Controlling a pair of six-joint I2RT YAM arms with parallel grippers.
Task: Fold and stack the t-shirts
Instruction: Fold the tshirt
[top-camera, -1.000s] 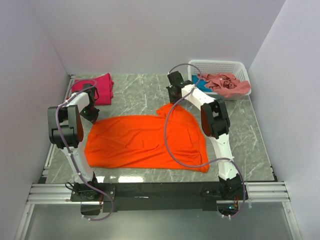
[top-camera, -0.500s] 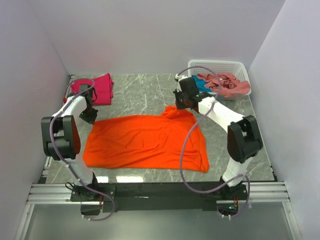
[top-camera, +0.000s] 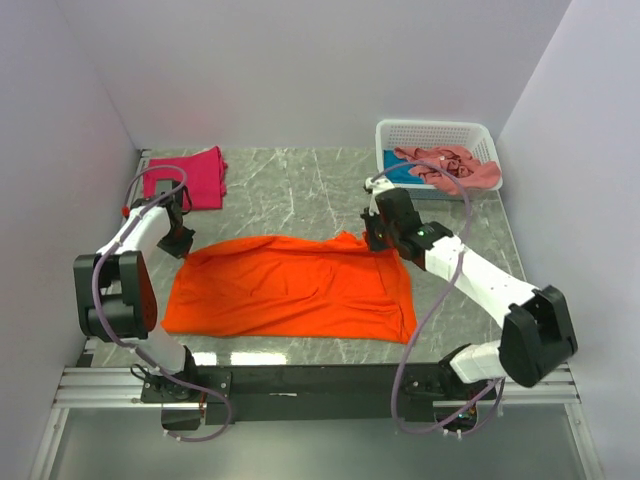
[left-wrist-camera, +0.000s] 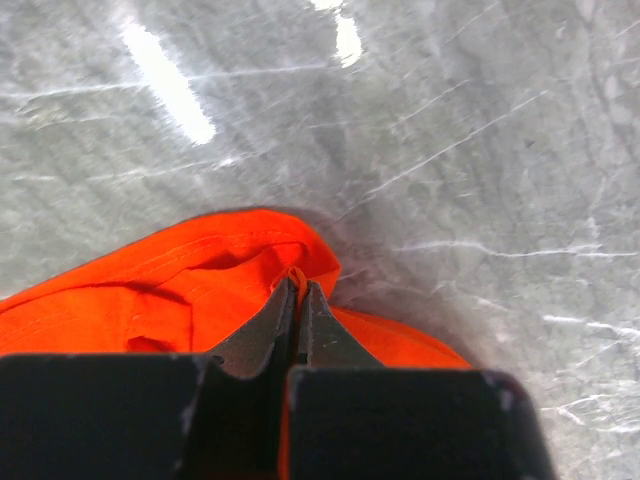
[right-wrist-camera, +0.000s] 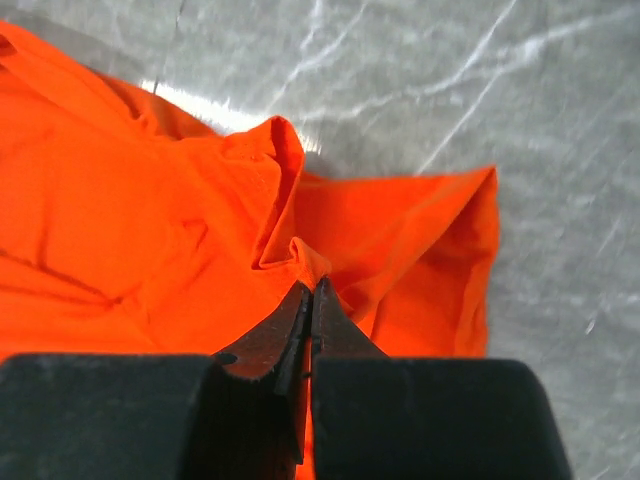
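The bright orange t-shirt (top-camera: 290, 285) lies spread across the middle of the table. My left gripper (top-camera: 183, 243) is shut on its far left corner, a pinch of orange cloth between the jaws (left-wrist-camera: 297, 283). My right gripper (top-camera: 372, 238) is shut on its far right edge, a fold of orange cloth at the tips (right-wrist-camera: 311, 287). The magenta-red t-shirt (top-camera: 190, 178) lies folded at the far left. The salmon-pink t-shirt (top-camera: 452, 166) and a bit of the teal-blue one (top-camera: 398, 169) lie in the basket.
The white lattice basket (top-camera: 440, 131) stands at the far right corner. White walls close the table on three sides. The black front rail (top-camera: 320, 378) runs along the near edge.
The right gripper has pulled the far edge of the orange shirt toward the near side; the right arm has swung out to the right and forward. The shirt's far right part has folded over.
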